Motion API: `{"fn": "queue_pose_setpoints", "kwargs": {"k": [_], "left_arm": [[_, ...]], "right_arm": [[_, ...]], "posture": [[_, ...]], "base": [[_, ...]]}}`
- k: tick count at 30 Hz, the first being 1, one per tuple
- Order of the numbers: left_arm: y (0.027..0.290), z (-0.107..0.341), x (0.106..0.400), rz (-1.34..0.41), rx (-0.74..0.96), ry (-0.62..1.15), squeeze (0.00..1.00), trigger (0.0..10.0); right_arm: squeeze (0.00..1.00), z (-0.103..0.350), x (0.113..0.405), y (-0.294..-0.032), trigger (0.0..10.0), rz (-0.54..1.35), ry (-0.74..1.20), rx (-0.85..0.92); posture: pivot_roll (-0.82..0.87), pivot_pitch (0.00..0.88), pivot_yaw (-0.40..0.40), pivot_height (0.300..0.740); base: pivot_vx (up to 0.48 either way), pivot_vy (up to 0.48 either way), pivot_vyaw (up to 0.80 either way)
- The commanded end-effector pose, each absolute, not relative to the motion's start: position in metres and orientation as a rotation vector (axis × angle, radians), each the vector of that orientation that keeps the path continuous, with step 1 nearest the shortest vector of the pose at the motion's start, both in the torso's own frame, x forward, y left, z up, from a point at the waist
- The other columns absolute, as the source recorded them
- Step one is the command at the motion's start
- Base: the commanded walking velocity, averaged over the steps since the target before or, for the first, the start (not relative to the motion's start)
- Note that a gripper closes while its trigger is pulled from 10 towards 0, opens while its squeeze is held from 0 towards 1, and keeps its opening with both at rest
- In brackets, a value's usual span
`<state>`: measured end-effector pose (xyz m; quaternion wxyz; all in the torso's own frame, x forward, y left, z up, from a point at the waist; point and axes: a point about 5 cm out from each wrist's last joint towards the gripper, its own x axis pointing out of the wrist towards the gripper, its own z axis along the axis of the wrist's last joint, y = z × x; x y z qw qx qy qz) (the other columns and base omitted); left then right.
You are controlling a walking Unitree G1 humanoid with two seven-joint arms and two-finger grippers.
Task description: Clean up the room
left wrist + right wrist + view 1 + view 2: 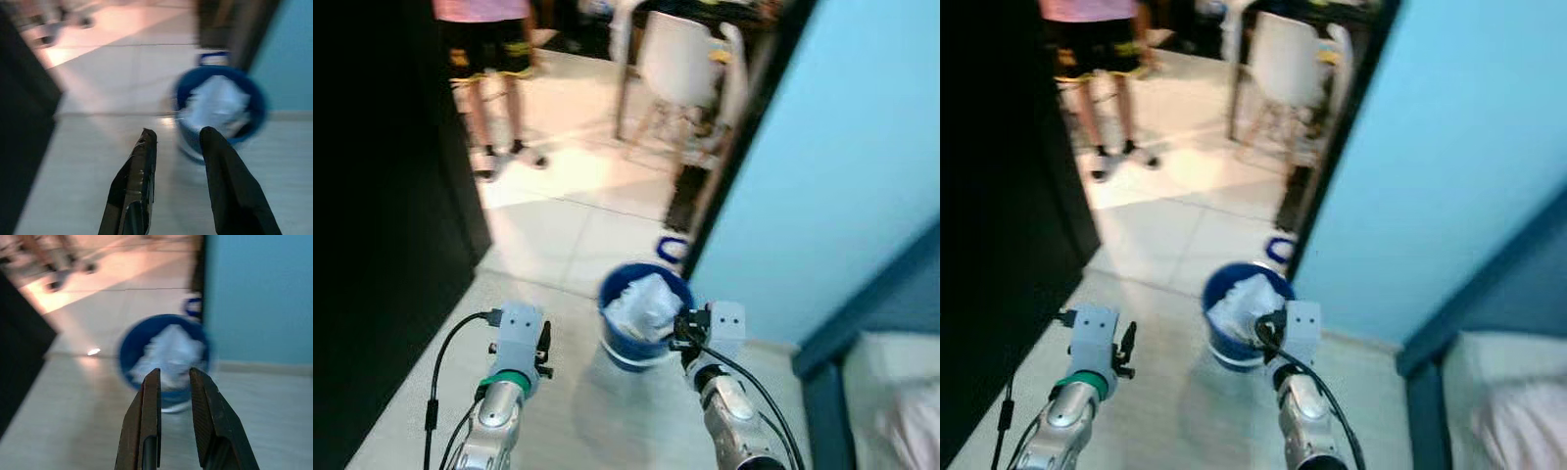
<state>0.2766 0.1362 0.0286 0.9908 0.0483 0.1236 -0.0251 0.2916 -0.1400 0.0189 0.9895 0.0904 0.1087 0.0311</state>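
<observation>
Pale, glossy floor tiles [558, 235] run from a bright far room into a doorway, where a round blue bin [641, 328] stands low in the middle of the frame, beside a flat turquoise wall [832, 166]. Crumpled white paper or plastic [644, 305] is heaped inside it to the rim. A small blue ring-shaped thing [672, 249] lies on the tiles just behind the bin. The right gripper [173, 374] hangs empty, its long black jaws a little apart and pointed at the bin. The left gripper [178, 134] is off to the bin's left, also empty, jaws apart. Upper middle, a white moulded chair [680, 64] stands at a dark table. Upper left, a person's legs [494, 98] in dark shorts. A black panel [382, 196] closes the left side; pale bedding [1513, 411] shows at the lower right corner.
</observation>
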Motion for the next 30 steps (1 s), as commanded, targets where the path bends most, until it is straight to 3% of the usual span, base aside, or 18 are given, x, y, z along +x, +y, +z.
{"fn": "queue_pose_setpoints", "kwargs": {"k": [1,30], "left_arm": [[0.1346,0.0244,0.2731,-0.053,0.097,0.262,0.00,10.0],[0.1357,0.0259,0.2746,-0.044,0.111,0.251,0.00,10.0]], "right_arm": [[0.00,0.0143,0.2875,-0.1393,10.0,0.060,0.237,0.176],[0.00,0.0111,0.2858,-0.1466,10.0,0.005,0.258,0.141]], "posture": [[0.01,0.023,-0.007,0.740],[0.01,0.027,-0.001,0.740]], "base": [[0.000,0.000,-0.80],[0.000,0.000,-0.80]]}}
